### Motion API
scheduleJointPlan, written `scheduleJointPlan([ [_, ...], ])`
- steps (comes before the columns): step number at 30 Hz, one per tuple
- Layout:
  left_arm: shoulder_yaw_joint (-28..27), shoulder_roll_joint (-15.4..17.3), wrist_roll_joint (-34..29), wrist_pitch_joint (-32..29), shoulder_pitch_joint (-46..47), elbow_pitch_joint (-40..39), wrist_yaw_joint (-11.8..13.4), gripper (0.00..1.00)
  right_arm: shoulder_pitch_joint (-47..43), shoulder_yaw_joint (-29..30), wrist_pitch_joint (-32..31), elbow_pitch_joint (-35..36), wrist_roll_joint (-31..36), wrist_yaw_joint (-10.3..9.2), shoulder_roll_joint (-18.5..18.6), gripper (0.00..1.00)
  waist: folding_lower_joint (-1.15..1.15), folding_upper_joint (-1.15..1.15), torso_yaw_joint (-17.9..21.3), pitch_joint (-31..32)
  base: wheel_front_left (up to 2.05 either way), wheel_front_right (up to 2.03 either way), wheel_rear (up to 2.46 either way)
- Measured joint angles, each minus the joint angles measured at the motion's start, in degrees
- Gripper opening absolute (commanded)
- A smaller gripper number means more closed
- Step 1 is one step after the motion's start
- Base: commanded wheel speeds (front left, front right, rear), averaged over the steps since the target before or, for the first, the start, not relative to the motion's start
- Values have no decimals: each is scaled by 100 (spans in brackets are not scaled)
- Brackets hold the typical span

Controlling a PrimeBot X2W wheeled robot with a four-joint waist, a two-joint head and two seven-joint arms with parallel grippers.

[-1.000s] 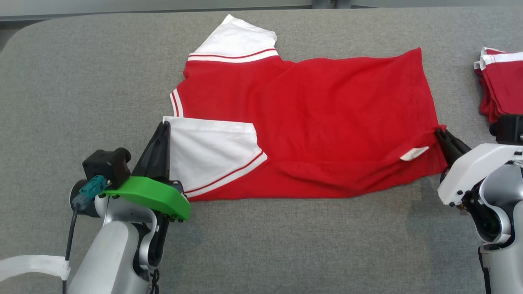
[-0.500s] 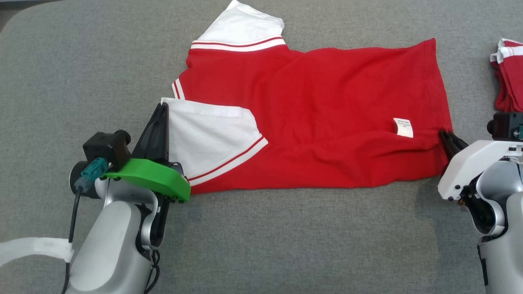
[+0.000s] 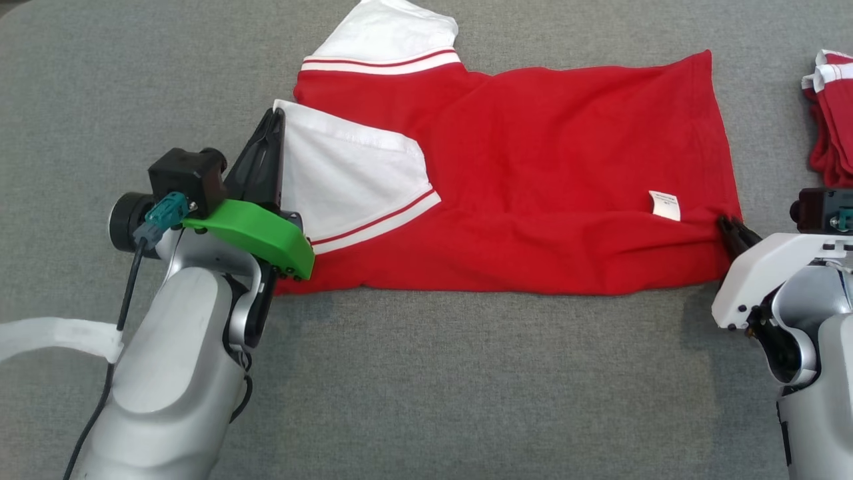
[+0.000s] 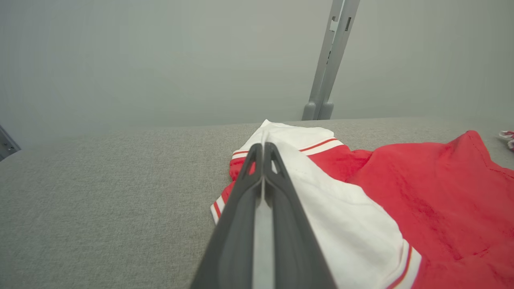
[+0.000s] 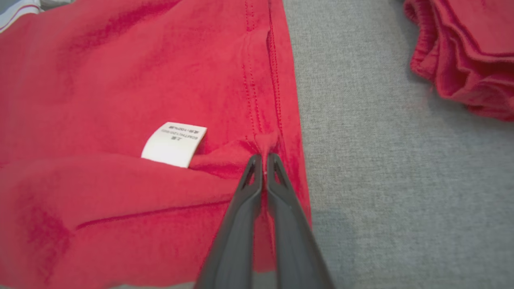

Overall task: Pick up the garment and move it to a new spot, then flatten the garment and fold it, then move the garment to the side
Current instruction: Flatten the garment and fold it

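Mid-fold on the grey worktop (image 3: 426,387): the red shirt (image 3: 546,167) lies across the middle, collar end to the left and hem to the right. At left, the left claw (image 3: 274,115) is closed tight on the edge of the near white sleeve (image 3: 346,170). At right, the right claw (image 3: 724,223) is closed on a small tuck of hem beside the care label (image 3: 665,205).

That thin pinch of hem could slip free if the cloth is pulled taut. Should one claw outrun the other, the fold would likely skew or bunch. A wide swing at right could brush the stack of folded red garments (image 3: 830,120) near the edge.

Since a second ago, the held sleeve has travelled toward the far sleeve and now covers the collar. The label, then dangling at the fold, now lies flat.
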State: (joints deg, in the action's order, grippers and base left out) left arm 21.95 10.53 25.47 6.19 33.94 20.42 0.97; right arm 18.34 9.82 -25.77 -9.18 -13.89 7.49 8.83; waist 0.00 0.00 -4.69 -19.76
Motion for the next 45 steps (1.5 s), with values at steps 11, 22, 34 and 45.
scheduleJointPlan([
  [11,134,34,-190,201,218,595,79,100,188,-33,370,-218,93,0,-16,100,0,0,62,23,0,0,0],
  [22,-85,212,45,608,-953,400,255,100,-553,439,659,510,182,0,-272,100,0,0,8,552,0,0,0],
  [34,249,287,-13,365,-1859,286,417,100,-1338,648,1000,793,205,0,-581,100,0,0,-5,970,0,0,0],
  [45,363,181,-68,-36,-1451,761,616,100,-933,428,964,334,533,0,-599,100,0,0,35,632,0,0,0],
])
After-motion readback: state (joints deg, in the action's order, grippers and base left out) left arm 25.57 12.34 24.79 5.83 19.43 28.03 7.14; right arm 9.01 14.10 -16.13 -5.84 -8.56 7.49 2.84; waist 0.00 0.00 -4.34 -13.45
